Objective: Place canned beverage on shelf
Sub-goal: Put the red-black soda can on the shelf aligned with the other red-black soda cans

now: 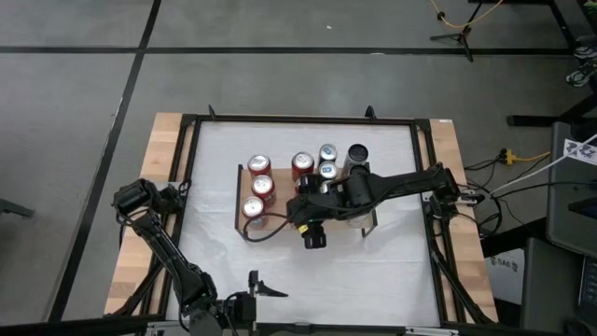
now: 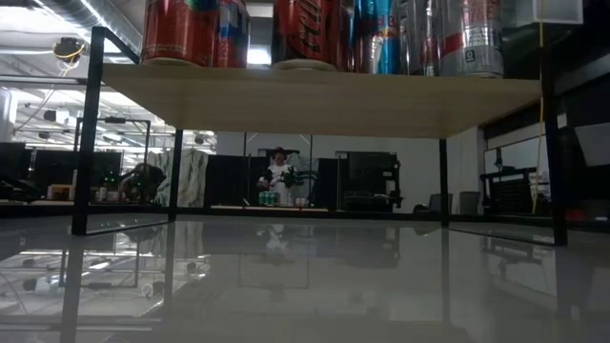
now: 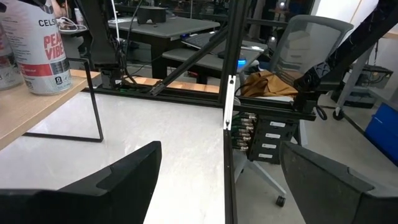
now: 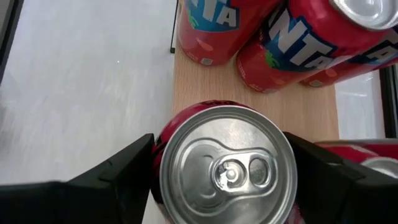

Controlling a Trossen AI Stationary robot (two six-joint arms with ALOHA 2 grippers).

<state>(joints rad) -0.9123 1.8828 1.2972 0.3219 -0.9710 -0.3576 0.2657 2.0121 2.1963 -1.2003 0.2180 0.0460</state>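
My right pincer point(image 4: 217, 171) grips red can point(image 4: 225, 165) over front edge of shelf point(image 4: 186, 93), beside three red cans point(image 4: 267, 37). Release left. Left pincer point(image 3: 217, 180) open, idle near middle of table's front edge.

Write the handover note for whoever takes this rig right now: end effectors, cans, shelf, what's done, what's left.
Right end effector: shut on a red can, held upright over the shelf's wooden top, near its edge. Whether the can's base rests on the board cannot be seen.
Left end effector: open, empty, at the table's front edge, away from the shelf.
Done: several other cans stand on the shelf.
Left: probably confirm the red can is seated, release it, and draw the right arm clear.
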